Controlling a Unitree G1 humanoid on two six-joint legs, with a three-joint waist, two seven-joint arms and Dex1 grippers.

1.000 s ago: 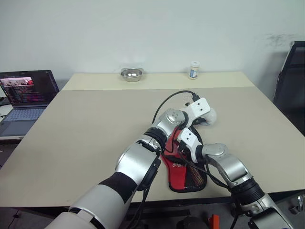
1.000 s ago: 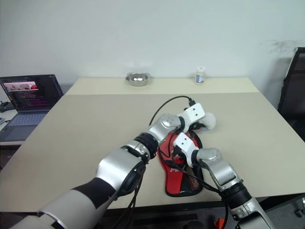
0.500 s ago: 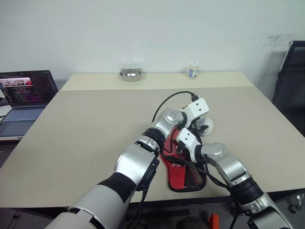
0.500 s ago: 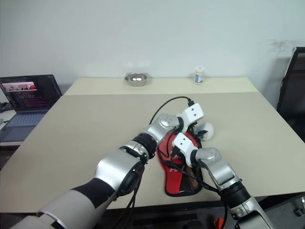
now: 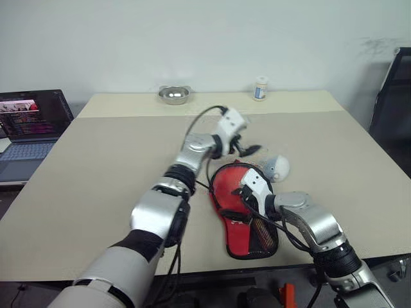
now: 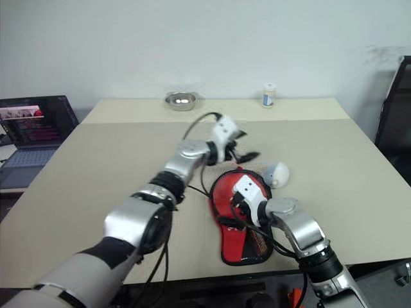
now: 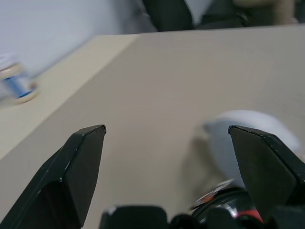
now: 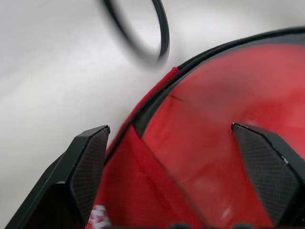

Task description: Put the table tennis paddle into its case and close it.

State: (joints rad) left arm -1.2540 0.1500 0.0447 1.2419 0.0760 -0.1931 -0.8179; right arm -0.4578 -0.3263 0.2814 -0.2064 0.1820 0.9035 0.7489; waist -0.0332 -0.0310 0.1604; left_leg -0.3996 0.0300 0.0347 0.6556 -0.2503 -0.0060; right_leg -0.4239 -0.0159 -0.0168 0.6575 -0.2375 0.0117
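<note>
- One case (image 5: 247, 212) is seen near the front edge of the bench (image 5: 96, 186), lying flat with its red side and mesh pocket up.
- One red round face is seen in the open top of the case; whether it is the table tennis paddle cannot be told.
- The right gripper (image 5: 247, 192) is held just over the case, with its fingers spread wide and nothing held.
- One white rounded thing (image 5: 277, 167) lies just beside the case, on the far right of it.
- The left gripper (image 5: 247, 149) is raised above the bench beyond the case, its fingers wide apart and empty.
- One metal bowl (image 5: 174, 95) and one small bottle (image 5: 260, 89) stand at the far edge.
- One laptop (image 5: 29, 125) is seen at the left.
</note>
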